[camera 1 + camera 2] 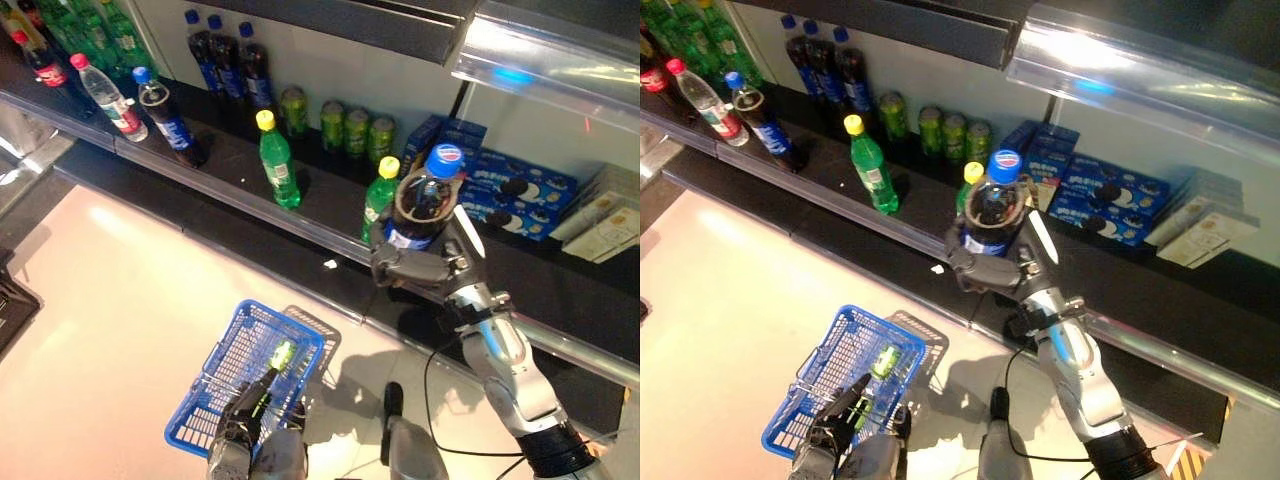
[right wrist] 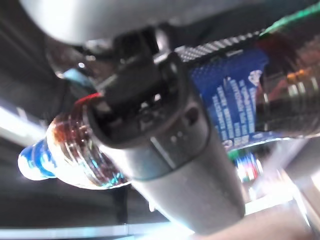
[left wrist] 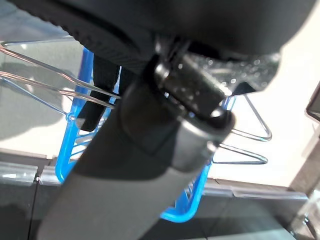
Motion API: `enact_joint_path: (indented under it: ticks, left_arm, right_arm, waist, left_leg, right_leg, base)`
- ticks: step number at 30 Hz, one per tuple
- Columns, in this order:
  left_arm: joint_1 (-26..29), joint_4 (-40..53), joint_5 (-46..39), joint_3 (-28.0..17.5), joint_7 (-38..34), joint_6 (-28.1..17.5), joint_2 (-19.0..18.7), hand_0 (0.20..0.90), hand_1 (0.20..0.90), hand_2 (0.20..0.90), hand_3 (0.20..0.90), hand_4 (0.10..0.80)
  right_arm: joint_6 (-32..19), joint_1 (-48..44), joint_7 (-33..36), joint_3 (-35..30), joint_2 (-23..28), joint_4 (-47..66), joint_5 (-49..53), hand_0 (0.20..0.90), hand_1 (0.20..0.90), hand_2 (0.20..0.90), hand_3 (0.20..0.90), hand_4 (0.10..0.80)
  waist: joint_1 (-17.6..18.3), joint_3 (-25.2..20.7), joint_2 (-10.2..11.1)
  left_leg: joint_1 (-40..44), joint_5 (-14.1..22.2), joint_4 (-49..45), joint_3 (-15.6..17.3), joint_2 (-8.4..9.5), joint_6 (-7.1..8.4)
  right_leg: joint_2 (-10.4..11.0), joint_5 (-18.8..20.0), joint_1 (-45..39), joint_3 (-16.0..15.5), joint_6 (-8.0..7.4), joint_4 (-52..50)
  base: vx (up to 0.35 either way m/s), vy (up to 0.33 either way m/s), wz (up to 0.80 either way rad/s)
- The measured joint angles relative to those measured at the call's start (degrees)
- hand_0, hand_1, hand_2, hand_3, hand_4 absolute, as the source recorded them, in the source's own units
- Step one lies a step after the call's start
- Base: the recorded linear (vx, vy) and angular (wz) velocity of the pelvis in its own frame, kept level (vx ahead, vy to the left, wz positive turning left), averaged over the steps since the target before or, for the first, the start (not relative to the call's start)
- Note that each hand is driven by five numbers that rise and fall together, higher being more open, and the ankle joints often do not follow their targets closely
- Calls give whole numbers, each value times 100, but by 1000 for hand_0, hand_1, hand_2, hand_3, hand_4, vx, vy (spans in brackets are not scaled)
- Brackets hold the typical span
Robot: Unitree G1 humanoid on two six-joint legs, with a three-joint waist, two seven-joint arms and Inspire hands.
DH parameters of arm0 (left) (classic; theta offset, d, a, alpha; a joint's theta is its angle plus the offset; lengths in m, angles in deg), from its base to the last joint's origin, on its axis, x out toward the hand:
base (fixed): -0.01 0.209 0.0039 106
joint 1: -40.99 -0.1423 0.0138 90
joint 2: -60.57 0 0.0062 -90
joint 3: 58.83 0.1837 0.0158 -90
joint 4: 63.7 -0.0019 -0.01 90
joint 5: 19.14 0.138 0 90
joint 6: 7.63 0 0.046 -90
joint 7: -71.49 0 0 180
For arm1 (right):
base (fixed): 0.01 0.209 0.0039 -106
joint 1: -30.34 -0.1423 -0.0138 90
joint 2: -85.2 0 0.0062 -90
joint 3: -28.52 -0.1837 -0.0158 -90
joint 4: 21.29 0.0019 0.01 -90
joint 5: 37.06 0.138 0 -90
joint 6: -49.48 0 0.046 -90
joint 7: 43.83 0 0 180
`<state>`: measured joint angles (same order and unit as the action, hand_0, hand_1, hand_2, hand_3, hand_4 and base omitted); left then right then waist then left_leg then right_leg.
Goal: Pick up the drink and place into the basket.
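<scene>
A cola bottle (image 1: 418,208) with a blue cap and blue label, its dark liquid filling most of the body, is held by the right hand (image 1: 418,266). The fingers (image 1: 392,262) are curled round its middle, at the label. The bottle is raised above the front edge of the shelf (image 1: 230,165), tilted slightly, just in front of a green bottle with a yellow cap (image 1: 378,196).

A second green bottle (image 1: 276,160) is seen upright farther along the shelf, toward its left end. Green cans (image 1: 345,125) and dark bottles (image 1: 228,62) are lined at the back edge; blue biscuit boxes (image 1: 510,190) are stacked toward the right end.

The blue wire basket (image 1: 232,375) is carried over the pale floor (image 1: 110,290) by the left hand (image 1: 243,425), whose fingers are wrapped on its wire handle (image 3: 60,82). A small green item (image 1: 282,354) is noted at the basket.
</scene>
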<state>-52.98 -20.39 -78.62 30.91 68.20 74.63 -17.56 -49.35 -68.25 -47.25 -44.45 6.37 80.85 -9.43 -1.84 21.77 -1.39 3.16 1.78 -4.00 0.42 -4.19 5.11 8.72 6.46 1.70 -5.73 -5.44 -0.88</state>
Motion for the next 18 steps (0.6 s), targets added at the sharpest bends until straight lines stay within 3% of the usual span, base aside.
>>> enact_joint_path:
  ticks: [8, 13, 18]
  left_arm:
    - [-519, 1320, 112, 443, -95, -70, -263, 300, 300, 300, 200, 100]
    - [-778, 2332, 288, 638, -218, -55, -486, 300, 300, 300, 200, 100]
    - [-872, 3027, 285, 823, -140, 20, -805, 300, 300, 300, 200, 100]
  right_arm:
    - [402, -43, -288, 721, -49, 169, 63, 300, 300, 300, 200, 100]
    - [407, -299, -61, 1160, -95, 59, -15, 300, 300, 300, 200, 100]
    - [395, -687, 337, 1343, -451, -425, -130, 300, 300, 300, 200, 100]
  waist:
    - [-325, -38, 23]
    - [-678, -36, 13]
    - [-1082, -29, 1]
  left_leg:
    - [-142, 4, 0, -250, 55, -58]
    - [-261, -117, -15, -573, 76, 10]
    - [-348, -149, -27, -882, 96, 39]
  right_leg:
    - [76, -32, -48, -226, -13, -3]
    - [105, -98, -73, -545, -15, -21]
    - [145, -257, -98, -841, -9, -180]
  base:
    - [-38, 33, 16]
    - [-24, -9, 32]
    - [-16, -18, 34]
